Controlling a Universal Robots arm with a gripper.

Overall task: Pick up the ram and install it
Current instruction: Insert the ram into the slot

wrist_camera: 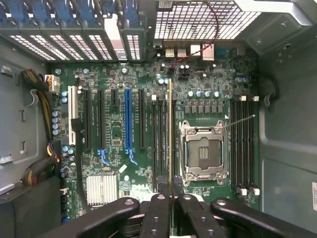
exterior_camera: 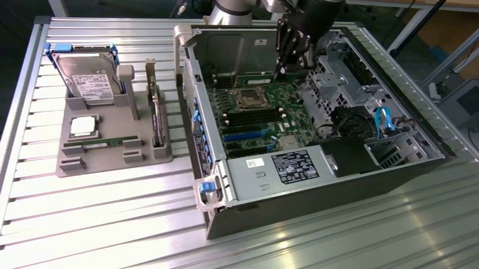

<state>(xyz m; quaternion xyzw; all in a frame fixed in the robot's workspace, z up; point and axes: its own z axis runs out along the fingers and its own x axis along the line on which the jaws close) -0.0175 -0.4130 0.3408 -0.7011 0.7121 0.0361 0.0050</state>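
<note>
Two-view check, near to far. Nearest in the exterior view: noted bare slats of the table (exterior_camera: 112, 224), then an open computer case (exterior_camera: 322, 207) lying on its side, power supply (exterior_camera: 295, 167) at its near end. Toward the table edge on the exterior view's left: logged a grey holder (exterior_camera: 112, 162) carrying a second green stick (exterior_camera: 101, 144), a square processor chip (exterior_camera: 83, 126), an upright expansion card (exterior_camera: 156, 120) and a hard drive (exterior_camera: 88, 78). Farther in, inside the case: saw the motherboard (exterior_camera: 254, 120) with its processor socket (exterior_camera: 249, 99). Farthest: found the end effector (exterior_camera: 283, 70) reaching down into the case, closed narrow on the ram (wrist_camera: 171, 129), stick pinched edge-on between the fingers (wrist_camera: 159, 208). Located the ram above the memory slots (wrist_camera: 161, 139), just beside the socket; cannot tell whether touching a slot.
</note>
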